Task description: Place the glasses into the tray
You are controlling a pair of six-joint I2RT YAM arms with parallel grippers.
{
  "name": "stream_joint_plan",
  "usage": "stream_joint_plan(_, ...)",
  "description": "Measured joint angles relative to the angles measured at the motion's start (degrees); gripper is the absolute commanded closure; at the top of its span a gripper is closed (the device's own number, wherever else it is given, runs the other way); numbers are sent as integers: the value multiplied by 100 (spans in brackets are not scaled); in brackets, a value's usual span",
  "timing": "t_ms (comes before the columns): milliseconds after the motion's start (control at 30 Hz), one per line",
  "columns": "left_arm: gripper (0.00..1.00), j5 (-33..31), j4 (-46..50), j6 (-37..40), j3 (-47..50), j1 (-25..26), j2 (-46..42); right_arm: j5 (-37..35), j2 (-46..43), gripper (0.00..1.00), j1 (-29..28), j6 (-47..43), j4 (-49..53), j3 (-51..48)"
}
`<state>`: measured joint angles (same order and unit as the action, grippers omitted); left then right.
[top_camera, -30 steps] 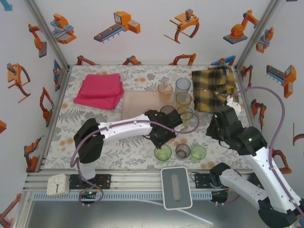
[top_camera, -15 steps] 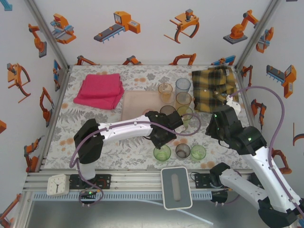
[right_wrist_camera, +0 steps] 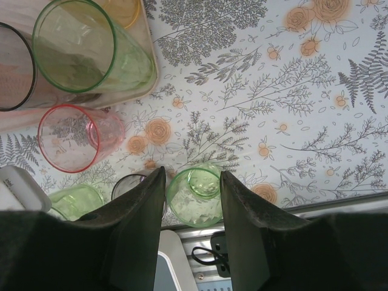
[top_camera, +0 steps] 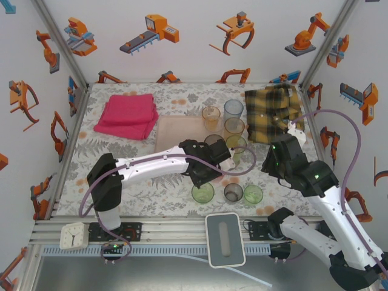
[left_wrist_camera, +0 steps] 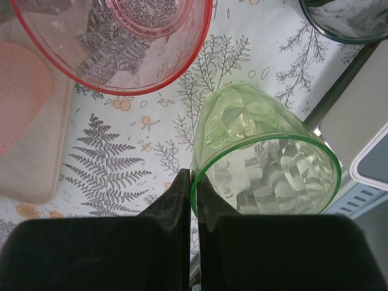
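The tray [top_camera: 177, 130] lies with its long axis across the table. Several glasses crowd its right end and its left half is bare. The left arm [top_camera: 151, 162] reaches over the tray's near right corner and hides it from above.

3 glasses stand in a row near the bases, and the leftmost, the green glass [top_camera: 203, 193], is in hand. It is upright, mouth up. The left claw [left_wrist_camera: 194, 180] is pressed together on its rim, 1 finger inside and 1 outside.

From that grip the bare half lies away from the bases and to the left. The pink glass [left_wrist_camera: 115, 42] stands just beyond, toward the crowded end. Whether the green glass is clear of the table I cannot tell.

The right claw [right_wrist_camera: 193, 182] hangs spread and empty, farther from the bare half.
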<state>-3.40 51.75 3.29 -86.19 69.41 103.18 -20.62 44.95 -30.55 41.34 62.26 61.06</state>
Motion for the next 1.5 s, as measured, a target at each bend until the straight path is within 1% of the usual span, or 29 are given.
stream_joint_plan(500, 100, 109, 365, 988, 282, -15, -791, 20, 63, 59, 0, -2, -15, 0)
stream_joint_plan(667, 100, 299, 549, 1252, 284, -208, -1058, 20, 103, 59, 0, -2, -13, 2)
stream_joint_plan(933, 100, 496, 839, 1499, 223, -938, -1528, 24, 264, 59, 0, -22, -11, 28)
stream_joint_plan(1133, 100, 612, 942, 1582, -136, -1462, -1641, 42, 382, 59, 0, -39, -15, 52)
stream_joint_plan(1333, 100, 739, 986, 1589, -793, -2170, -1547, 44, 428, 59, 0, -68, -17, 57)
stream_joint_plan(1500, 100, 855, 981, 1600, -1598, -2809, -1154, 66, 448, 59, 0, -85, -20, 79)
